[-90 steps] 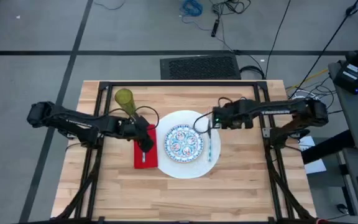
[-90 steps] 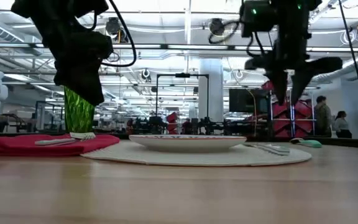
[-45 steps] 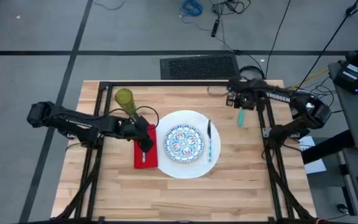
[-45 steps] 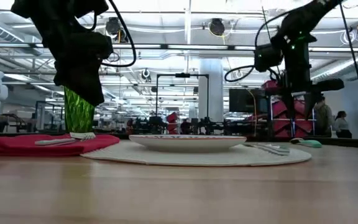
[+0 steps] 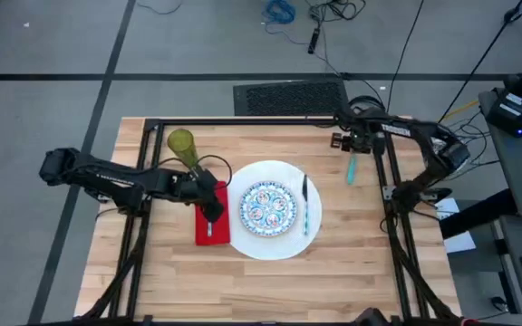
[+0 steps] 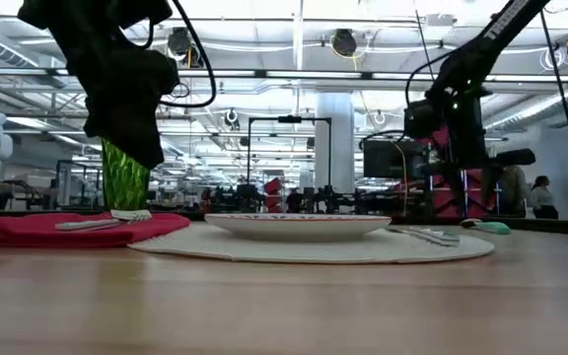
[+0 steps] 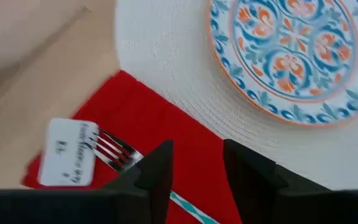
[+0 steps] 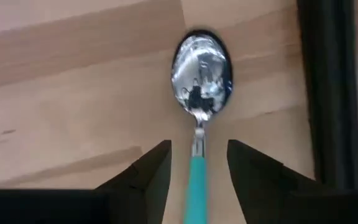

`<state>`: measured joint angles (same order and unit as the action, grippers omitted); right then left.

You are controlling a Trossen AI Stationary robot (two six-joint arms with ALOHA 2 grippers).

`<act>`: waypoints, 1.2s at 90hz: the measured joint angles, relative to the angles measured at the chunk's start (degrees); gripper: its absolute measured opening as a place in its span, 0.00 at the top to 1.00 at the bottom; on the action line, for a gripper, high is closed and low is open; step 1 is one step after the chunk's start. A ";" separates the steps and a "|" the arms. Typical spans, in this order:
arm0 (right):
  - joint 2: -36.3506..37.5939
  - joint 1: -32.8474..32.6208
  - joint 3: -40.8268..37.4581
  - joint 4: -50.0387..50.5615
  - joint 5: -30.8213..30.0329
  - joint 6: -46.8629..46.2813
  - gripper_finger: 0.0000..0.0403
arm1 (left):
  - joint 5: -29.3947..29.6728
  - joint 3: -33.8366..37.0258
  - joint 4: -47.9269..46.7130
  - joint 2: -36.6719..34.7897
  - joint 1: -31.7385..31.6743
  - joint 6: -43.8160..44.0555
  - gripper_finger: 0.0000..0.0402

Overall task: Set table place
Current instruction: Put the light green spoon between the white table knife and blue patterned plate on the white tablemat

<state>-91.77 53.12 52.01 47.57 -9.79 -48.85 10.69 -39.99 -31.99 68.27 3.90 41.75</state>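
Since three seconds ago the right gripper (image 5: 351, 142) has left the large white plate (image 5: 243, 240) and swung out to the far right of the worktop (image 5: 270, 290), where it now sits over the teal-handled spoon (image 5: 352, 169) lying beside the black frame rail. Right wrist view: fingers (image 8: 148, 171) parted, straddling the teal handle with the bowl just ahead, nothing gripped yet; alignment along the handle suggests a pick-up is intended. A knife-like utensil (image 5: 304, 204) with a teal handle already lies on the plate's right rim, so the spoon probably belongs beside it. Left gripper (image 5: 208, 210) unchanged, hovering over the red napkin (image 5: 203, 231), fingers (image 7: 157, 171) open and empty above the fork (image 7: 114, 149); it appears to be waiting. Small patterned plate (image 5: 267, 207) is centred on the white plate; green tumbler (image 5: 182, 145) stands beyond the napkin.
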 joint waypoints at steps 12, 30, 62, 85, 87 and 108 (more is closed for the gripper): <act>-2.63 1.64 -0.02 -1.89 0.81 0.37 0.64 | -2.09 0.02 0.02 0.00 0.00 0.18 0.69; -4.77 2.40 0.01 -3.47 0.83 1.57 0.65 | -2.09 0.02 0.02 0.00 0.00 2.94 0.69; -4.99 2.68 0.07 -5.84 3.71 3.22 0.97 | -1.63 0.02 0.05 0.00 0.00 2.89 0.69; 1.81 -1.59 -0.11 -7.45 8.55 5.43 0.99 | -1.11 0.02 0.07 0.00 0.00 2.42 0.69; 2.82 -2.25 -0.11 -7.63 9.14 5.69 0.99 | -0.83 0.02 0.05 0.00 0.00 2.35 0.69; 16.09 -13.84 -0.11 -14.80 14.51 5.41 0.99 | 6.13 -0.86 3.37 -0.72 -0.04 1.38 0.69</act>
<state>-75.67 39.28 51.90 32.77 4.72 -43.44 16.83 -40.85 -28.61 67.55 3.86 43.13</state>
